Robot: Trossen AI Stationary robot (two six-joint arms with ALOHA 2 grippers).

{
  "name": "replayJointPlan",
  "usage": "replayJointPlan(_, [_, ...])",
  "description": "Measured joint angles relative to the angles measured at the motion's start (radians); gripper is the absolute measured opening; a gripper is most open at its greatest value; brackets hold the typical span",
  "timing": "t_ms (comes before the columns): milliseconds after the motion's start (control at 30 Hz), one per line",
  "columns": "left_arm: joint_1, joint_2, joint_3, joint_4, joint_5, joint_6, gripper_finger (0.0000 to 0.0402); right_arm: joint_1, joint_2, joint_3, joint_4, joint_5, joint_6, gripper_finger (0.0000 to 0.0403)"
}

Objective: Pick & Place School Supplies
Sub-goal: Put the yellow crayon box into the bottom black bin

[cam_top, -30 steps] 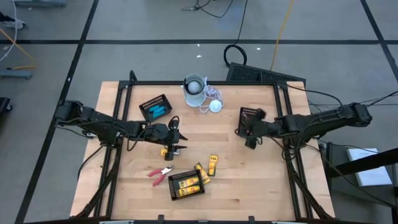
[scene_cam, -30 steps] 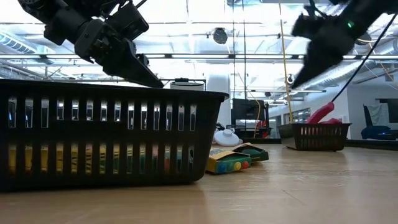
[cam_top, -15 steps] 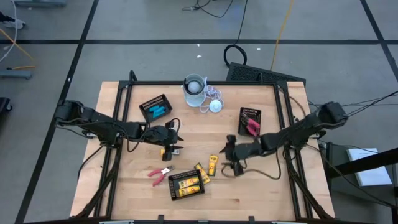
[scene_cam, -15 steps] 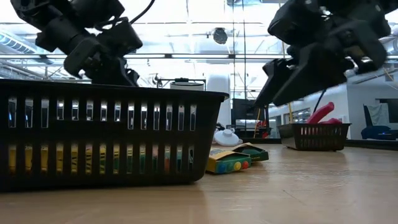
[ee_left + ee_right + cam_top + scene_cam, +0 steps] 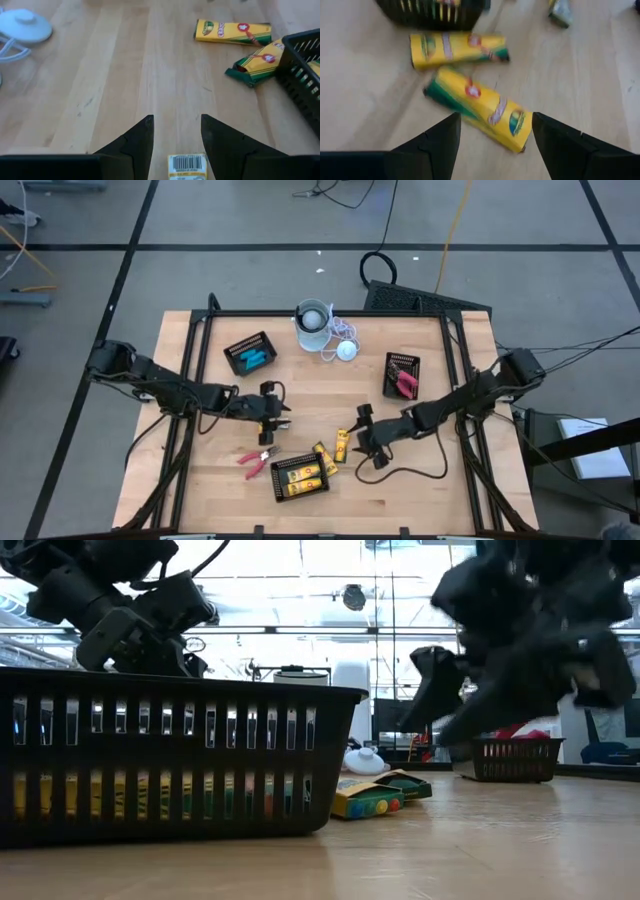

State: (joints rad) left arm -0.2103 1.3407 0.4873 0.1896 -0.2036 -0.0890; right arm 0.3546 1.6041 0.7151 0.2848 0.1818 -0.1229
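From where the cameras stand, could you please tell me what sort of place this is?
Probably a robotics lab or workshop: a bare wooden worktable in a black metal frame, grey floor marked with black tape lines, and loose cables trailing behind the table.

overhead view, table-level view, two close wrist views

On the wooden surface (image 5: 420, 490): three black mesh trays (image 5: 250, 352), a white cup (image 5: 312, 320) and a white corded disc (image 5: 346, 350).

Yellow-green crayon boxes (image 5: 475, 107), red-handled pliers (image 5: 258, 461), light-blue sticks (image 5: 252, 359) in black mesh tray (image 5: 236, 346), white cup (image 5: 312, 320), pale wood table (image 5: 420, 490).
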Motion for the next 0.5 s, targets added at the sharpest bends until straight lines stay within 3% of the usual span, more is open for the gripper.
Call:
replayJointPlan(167, [-0.022, 0.000, 0.000, 0.007, -0.017, -0.004, 0.0168, 0.008, 0.106, 0.066, -0.008, 0.011, -0.106, 0.0236])
replayJointPlan(500, [-0.059, 0.000, -0.001, 0.015, -0.035, -0.018, 0.0168, 0.013, 0.240, 0.258, -0.236, 0.107, -0.234, 0.0261])
